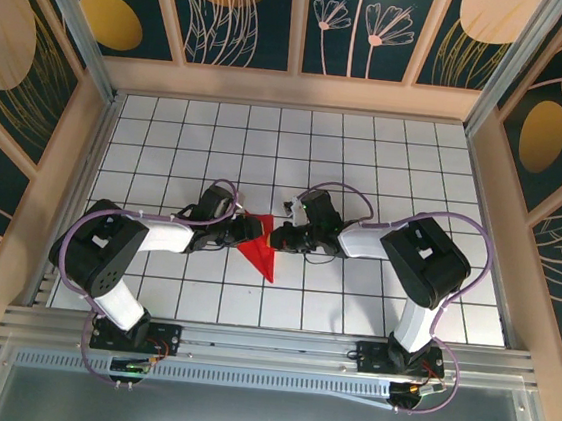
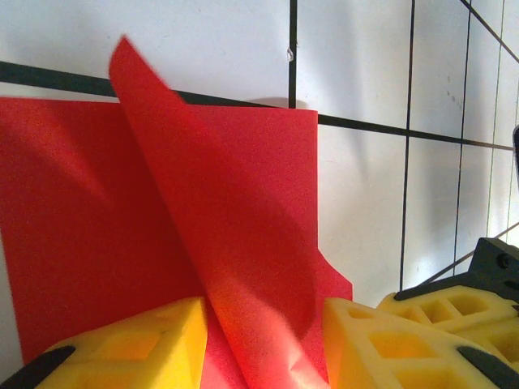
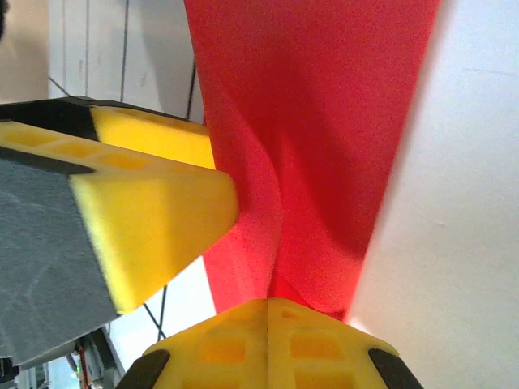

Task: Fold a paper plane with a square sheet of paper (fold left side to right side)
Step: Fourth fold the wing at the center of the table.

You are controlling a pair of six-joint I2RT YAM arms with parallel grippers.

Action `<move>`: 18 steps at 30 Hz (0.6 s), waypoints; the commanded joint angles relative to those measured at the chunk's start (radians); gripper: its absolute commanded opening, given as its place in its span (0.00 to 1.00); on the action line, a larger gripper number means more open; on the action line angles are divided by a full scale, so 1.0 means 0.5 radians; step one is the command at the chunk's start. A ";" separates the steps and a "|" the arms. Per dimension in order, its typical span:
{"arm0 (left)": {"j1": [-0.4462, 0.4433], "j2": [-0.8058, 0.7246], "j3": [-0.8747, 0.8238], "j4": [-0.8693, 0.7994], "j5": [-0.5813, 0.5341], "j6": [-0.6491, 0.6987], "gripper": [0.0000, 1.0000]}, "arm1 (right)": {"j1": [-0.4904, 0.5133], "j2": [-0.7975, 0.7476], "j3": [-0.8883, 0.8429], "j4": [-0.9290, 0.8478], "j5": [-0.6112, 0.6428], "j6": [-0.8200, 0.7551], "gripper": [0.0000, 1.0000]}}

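I see the square sheet of paper point(image 1: 259, 255) creased, its tip pointing at the near edge, lying about mid-tabletop point(image 1: 417, 164) | right gripper point(image 3: 269, 301) closed, pinching a raised fold of the sheet | left gripper point(image 2: 266, 332) jaws partly apart, astride an upstanding flap; can't tell whether they touch it

Your square sheet of paper point(image 2: 243, 203) is thin red paper, matt, with a fine grainy tooth. The pads point(image 2: 122, 348) on the left gripper point(image 2: 263, 356) and the right gripper point(image 3: 268, 316) look like yellow foam, matt and faintly pitted, set on black backing. You have a smooth white table point(image 1: 169, 128) with a slight sheen, and a ribbed bare-metal rail point(image 1: 266, 355) along its near edge.
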 commanded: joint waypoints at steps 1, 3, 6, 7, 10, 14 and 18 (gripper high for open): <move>-0.004 0.022 -0.029 -0.079 -0.064 0.012 0.42 | -0.008 0.029 0.035 -0.113 0.083 -0.060 0.00; -0.004 0.024 -0.029 -0.084 -0.064 0.015 0.42 | -0.008 0.030 0.034 -0.112 0.090 -0.060 0.00; -0.005 0.025 -0.031 -0.082 -0.063 0.013 0.42 | -0.009 0.032 0.041 -0.112 0.108 -0.060 0.00; -0.007 0.025 -0.030 -0.083 -0.065 0.015 0.42 | -0.011 0.035 0.049 -0.121 0.116 -0.063 0.00; -0.008 0.025 -0.030 -0.082 -0.065 0.016 0.42 | -0.012 0.052 0.071 -0.157 0.140 -0.081 0.00; -0.008 0.026 -0.034 -0.084 -0.065 0.017 0.42 | -0.011 0.073 0.079 -0.142 0.129 -0.082 0.00; -0.007 0.025 -0.035 -0.080 -0.065 0.014 0.42 | -0.011 0.085 0.082 -0.133 0.121 -0.078 0.00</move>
